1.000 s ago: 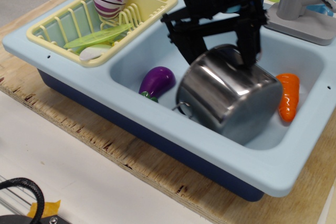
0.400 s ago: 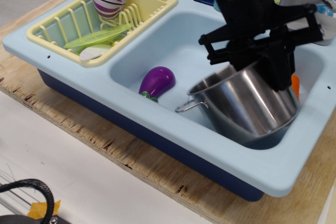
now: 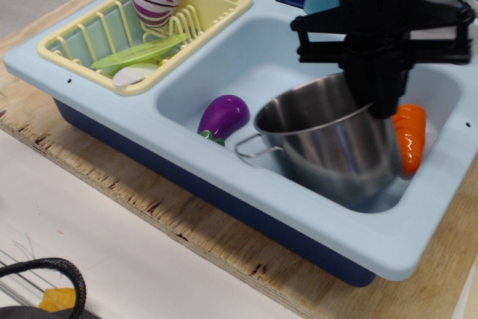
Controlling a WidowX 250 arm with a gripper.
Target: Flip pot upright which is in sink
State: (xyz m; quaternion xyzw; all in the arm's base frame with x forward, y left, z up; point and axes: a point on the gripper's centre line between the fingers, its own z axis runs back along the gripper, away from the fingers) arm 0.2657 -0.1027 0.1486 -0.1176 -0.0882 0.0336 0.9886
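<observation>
Steel pot (image 3: 328, 147) has swung from tilted to nearly upright in the sink (image 3: 224, 80), mouth now up. My gripper (image 3: 377, 84) still pinches its right rim, so levelling it, setting it down and letting go seem left.

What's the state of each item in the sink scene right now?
pot: in the basin, opening up, slightly tilted, gripped at its right rim.
gripper: shut on the pot's rim.
eggplant: lying in the basin, left of the pot.
carrot: lying in the basin, right of the pot.
sink: holds pot, eggplant, carrot.
dish rack: holds a striped purple ball and a green item.
</observation>
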